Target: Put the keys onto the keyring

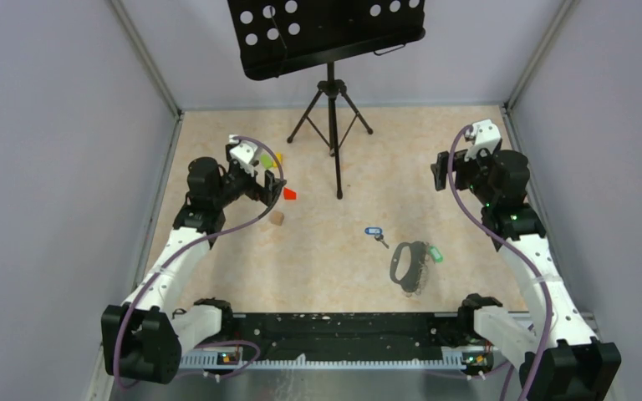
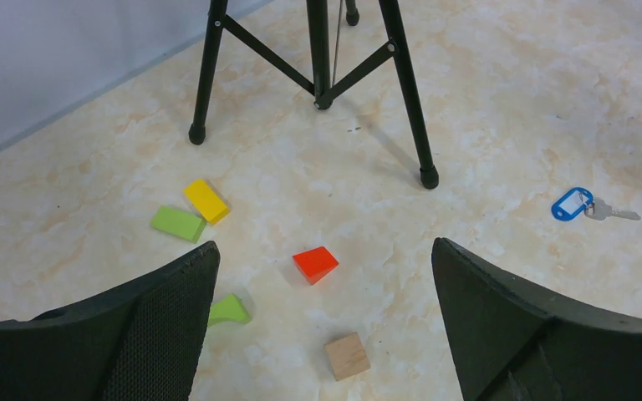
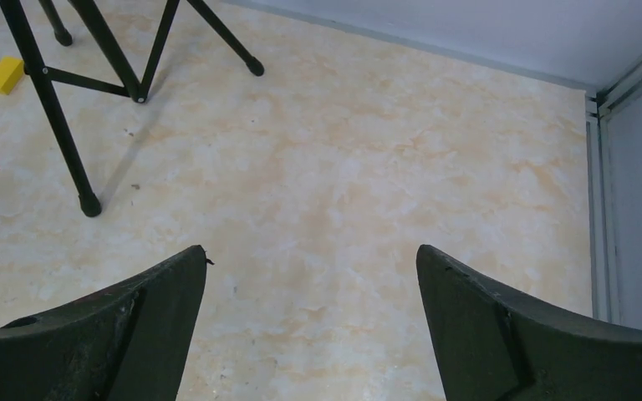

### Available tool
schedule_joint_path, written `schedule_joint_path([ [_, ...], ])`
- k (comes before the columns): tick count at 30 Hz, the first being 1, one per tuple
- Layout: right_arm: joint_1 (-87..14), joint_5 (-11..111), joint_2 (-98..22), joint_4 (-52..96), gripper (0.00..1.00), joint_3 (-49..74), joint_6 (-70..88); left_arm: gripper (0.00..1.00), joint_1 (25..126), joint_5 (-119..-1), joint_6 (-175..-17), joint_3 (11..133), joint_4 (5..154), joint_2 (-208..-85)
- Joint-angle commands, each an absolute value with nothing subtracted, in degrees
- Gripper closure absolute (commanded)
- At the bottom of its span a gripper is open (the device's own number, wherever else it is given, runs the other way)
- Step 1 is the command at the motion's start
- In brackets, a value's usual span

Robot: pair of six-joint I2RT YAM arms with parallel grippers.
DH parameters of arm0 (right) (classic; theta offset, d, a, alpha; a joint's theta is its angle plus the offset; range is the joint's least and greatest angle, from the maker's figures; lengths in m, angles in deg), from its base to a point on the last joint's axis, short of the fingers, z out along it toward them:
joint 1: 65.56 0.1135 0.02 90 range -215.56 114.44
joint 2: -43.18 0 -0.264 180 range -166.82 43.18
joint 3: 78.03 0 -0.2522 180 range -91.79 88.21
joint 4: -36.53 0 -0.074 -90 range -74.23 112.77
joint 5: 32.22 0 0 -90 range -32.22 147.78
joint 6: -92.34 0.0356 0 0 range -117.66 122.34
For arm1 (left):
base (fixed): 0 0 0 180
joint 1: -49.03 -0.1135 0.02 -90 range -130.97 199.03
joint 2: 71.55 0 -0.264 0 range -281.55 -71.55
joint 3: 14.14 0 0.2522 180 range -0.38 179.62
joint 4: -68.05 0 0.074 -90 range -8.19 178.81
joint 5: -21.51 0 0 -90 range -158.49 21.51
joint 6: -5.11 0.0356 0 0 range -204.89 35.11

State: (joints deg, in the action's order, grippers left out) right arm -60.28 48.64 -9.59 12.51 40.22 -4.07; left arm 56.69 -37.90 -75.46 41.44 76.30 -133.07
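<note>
While both arms hover above the table [image 1: 217, 251], neither holds anything. Left gripper [image 1: 269, 182] has its fingers spread wide, nothing between them; same in the left wrist view, left gripper [image 2: 324, 249] over bare surface near the loose blocks. Right gripper [image 1: 442, 172] is also wide apart and empty; the right wrist view shows the right gripper [image 3: 310, 251] with only tabletop between the fingers.

Keyring [image 1: 407, 266]: dark oval loop, lying flat at near centre-right of the table, closer to the right arm's base. A short pale chain runs along its right side.

Blue-tag key [image 1: 374, 232]: just up-left of the keyring, apart from it, not on the loop. In the left wrist view the blue-tag key [image 2: 583, 205] shows an oblong blue tag with a white label window and a small grey metal key pointing right.

Green-tag key [image 1: 435, 253]: the green tag sits at the loop's upper right edge. Cannot tell if it touches or is threaded; the key blade is too small to see.

Other stuff: black tripod stand [image 1: 332, 125] at the far centre, red block [image 2: 315, 264], yellow block [image 2: 206, 200], green block [image 2: 178, 223], wooden cube [image 2: 347, 356], all on the left side, well apart from the keyring.
</note>
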Motion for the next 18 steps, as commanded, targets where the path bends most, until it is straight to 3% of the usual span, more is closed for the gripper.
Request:
schedule_joint_path([
  [1,-59.8,48.5,-7.7,14.9,0.06,40.6,-4.5,0.01,56.8,-38.0,-75.2,42.1,75.4,-131.9],
  [18,-59.7,46.1,-8.2,11.9,0.06,40.9,-10.4,0.01,57.6,-33.1,-71.1,44.3,78.8,-133.9],
])
